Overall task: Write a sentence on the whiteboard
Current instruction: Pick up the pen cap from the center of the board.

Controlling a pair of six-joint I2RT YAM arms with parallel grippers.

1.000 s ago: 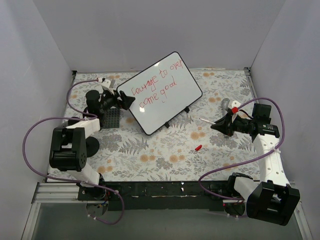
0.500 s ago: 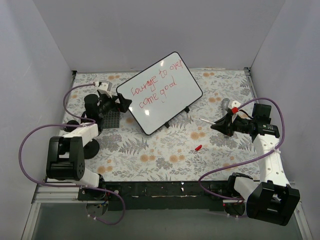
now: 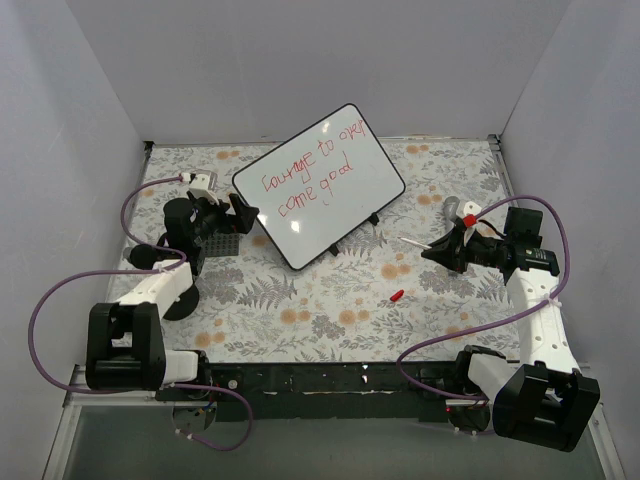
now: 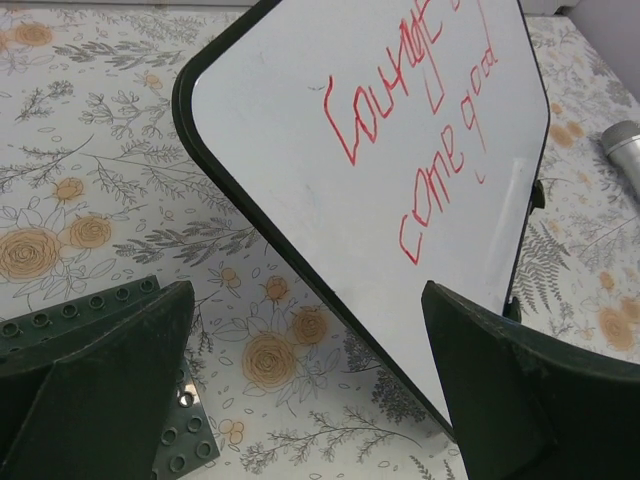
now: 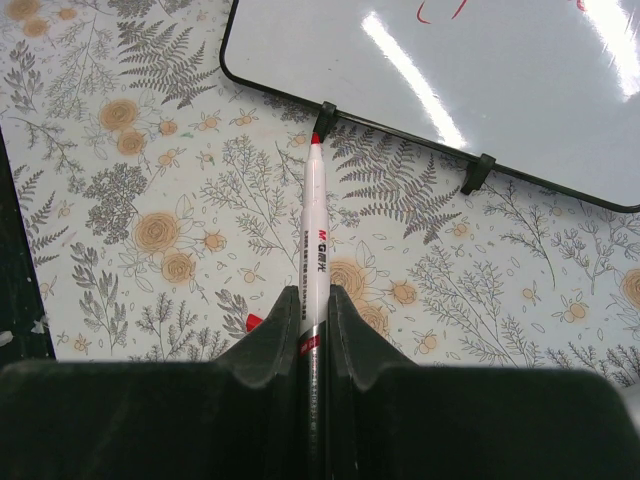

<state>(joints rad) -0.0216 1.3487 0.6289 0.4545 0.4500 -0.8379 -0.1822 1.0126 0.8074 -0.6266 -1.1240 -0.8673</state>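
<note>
Left wrist view: whiteboard (image 4: 300, 150) runs off top edge beyond left pincer (image 4: 303, 290); top line of sentence (image 4: 420, 130) cut short after "Courage". Grey cylinder (image 4: 622, 150) clipped at right edge, kind unclear. Studded plate (image 4: 192, 438) mostly hidden behind one finger. Right wrist view: pen (image 5: 317, 200) rear buried inside grip of right pincer (image 5: 313, 292); red scrap (image 5: 253, 321) beside it mostly hidden, unidentifiable.
</note>
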